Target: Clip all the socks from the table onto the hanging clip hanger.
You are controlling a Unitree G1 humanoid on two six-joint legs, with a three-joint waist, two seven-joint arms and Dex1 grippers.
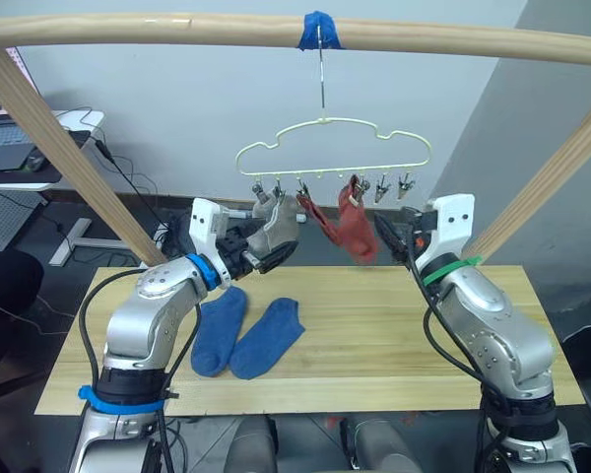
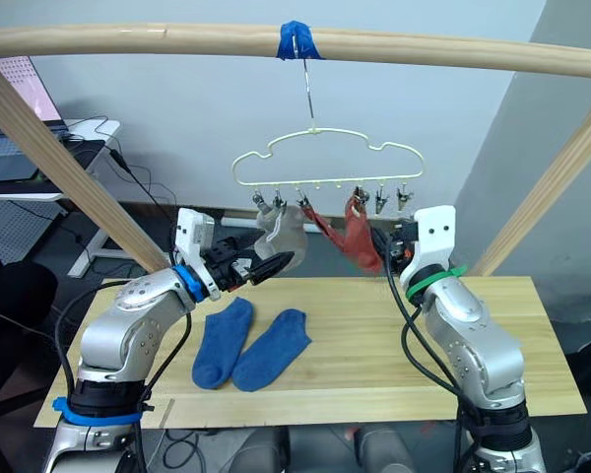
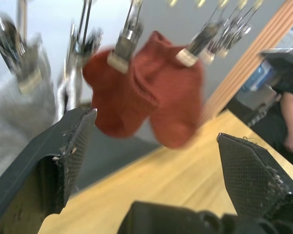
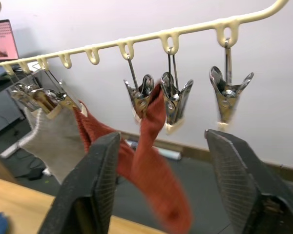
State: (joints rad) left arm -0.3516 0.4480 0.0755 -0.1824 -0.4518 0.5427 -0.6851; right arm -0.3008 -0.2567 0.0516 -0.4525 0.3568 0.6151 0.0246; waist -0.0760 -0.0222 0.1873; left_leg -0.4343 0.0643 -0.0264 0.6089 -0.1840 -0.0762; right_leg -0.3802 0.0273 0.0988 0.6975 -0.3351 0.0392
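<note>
Overhead, the clip hanger (image 1: 332,148) dangles by its metal hook from a wooden rail (image 1: 177,32), where a scrap of blue tape (image 1: 319,30) marks the spot, and its row of metal clips (image 4: 227,94) hangs along the lower bar. Grey socks (image 1: 281,219) are pinned toward the robot's left end of that bar; how many grey ones there are cannot be told, since they overlap. Just beside them the two rust red socks (image 1: 347,230) hang from neighbouring clips, while the clips farther toward the robot's right end carry nothing. Down on the bench (image 1: 394,325), the two blue socks (image 1: 246,333) lie flat side by side, touching, on the robot's left half of the planks. The left pincer (image 1: 274,254) is raised above the far edge of the bench, close under the grey socks, its black fingers (image 3: 63,161) spread wide and gripping nothing. The right pincer (image 1: 392,239) is lifted beside the red socks, just below the bare clips, and its fingers (image 4: 95,185) are only partly open and empty. Behind, at the robot's far left, a white desk (image 1: 39,148) carries a laptop (image 2: 25,94).
</note>
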